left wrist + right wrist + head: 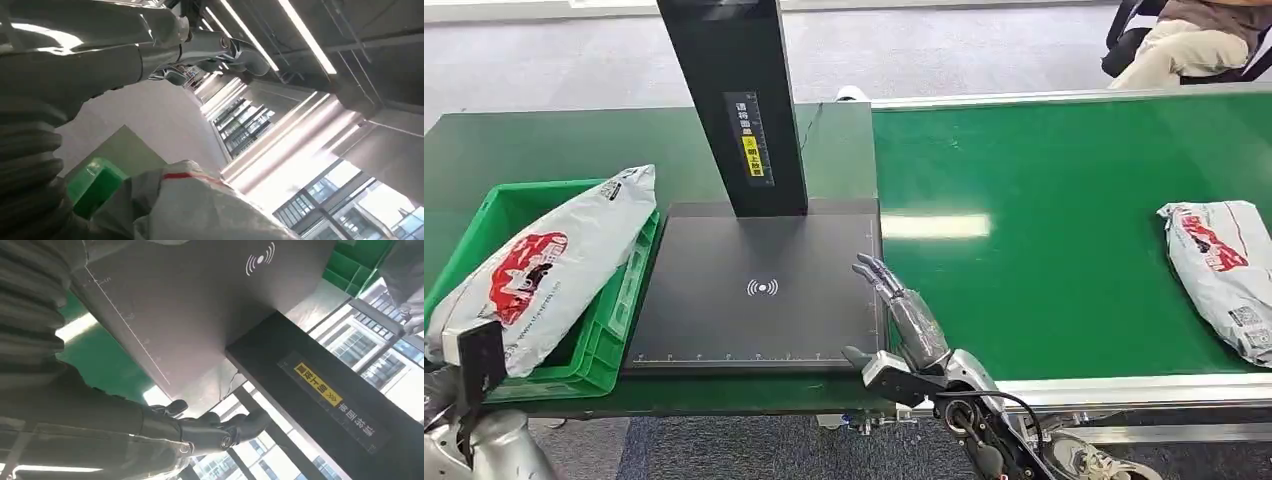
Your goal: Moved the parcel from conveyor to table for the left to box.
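I see one parcel (546,268) lying slantwise in the green box (610,330) at the left end of the bench (524,140), its upper end over the box's rim. A second parcel (1224,270) lies near the conveyor's (1044,250) right end. My right robot hand (902,318) hovers at the scanner pad's (754,300) right edge, fingers apart and holding nothing. I cannot tell the left robot hand's (150,45) state.
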`<state>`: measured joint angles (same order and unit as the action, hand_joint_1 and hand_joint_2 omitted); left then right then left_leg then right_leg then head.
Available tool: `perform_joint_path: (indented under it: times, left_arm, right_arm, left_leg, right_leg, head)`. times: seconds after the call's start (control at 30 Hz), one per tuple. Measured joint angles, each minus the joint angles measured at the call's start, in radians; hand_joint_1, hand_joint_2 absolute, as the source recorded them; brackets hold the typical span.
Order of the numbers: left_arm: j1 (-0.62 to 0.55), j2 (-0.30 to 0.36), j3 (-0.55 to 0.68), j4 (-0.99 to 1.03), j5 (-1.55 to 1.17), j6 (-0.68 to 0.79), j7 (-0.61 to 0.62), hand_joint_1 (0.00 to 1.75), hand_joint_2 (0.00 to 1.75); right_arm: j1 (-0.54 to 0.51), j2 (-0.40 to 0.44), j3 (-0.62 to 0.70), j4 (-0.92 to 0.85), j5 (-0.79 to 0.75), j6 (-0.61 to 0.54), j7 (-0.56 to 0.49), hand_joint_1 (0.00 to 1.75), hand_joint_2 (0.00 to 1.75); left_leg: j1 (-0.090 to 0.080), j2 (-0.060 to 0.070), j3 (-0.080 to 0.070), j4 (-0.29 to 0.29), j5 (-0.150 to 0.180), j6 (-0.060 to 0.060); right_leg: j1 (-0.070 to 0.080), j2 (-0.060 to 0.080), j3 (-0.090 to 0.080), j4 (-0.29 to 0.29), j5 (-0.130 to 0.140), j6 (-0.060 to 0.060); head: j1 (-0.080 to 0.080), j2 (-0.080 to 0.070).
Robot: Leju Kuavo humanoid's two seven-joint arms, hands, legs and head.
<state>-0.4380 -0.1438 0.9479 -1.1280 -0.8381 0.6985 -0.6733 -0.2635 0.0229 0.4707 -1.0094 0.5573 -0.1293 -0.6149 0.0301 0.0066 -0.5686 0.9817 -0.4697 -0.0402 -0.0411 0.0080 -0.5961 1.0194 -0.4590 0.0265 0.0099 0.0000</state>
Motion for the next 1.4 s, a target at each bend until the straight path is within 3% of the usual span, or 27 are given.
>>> perform_joint_path:
  times: [0.3,0.6,0.93,1.4]
  left_arm:
    - [0.012,-0.030,0.003,-0.136,-0.097,0.000,0.000,0.00,1.75]
    - [0.049,-0.055,0.021,-0.407,-0.010,0.000,0.000,0.00,1.75]
    - [0.062,-0.069,0.022,-0.561,0.055,0.000,0.000,0.00,1.75]
    - [0.069,-0.087,-0.020,-0.556,0.075,-0.001,0.000,0.00,1.75]
  right_arm:
    - [0.000,0.000,0.001,0.003,0.003,0.000,0.006,0.00,1.75]
    - [0.000,0.000,0.010,0.014,0.006,-0.002,0.003,0.00,1.75]
    - [0.001,0.000,0.018,0.024,0.005,-0.010,-0.011,0.00,1.75]
    - [0.008,-0.007,0.018,0.029,0.000,-0.024,-0.015,0.00,1.75]
  left_leg:
    - [0.000,0.000,-0.001,0.000,0.000,0.000]
    - [0.000,0.000,-0.001,0.000,0.000,0.000]
    - [0.000,0.000,-0.001,0.000,0.000,0.000]
    - [0.000,0.000,0.000,0.000,0.000,0.000]
  right_leg:
    - [0.000,0.000,0.000,0.000,0.000,0.000]
    - [0.000,0.000,0.000,0.000,0.000,0.000]
    - [0.000,0.000,0.000,0.000,0.000,0.000]
    - [0.000,0.000,-0.001,0.000,0.000,0.000]
  head:
    - [0.000,0.000]
    - [0.000,0.000]
    - [0.000,0.000]
    - [0.000,0.000]
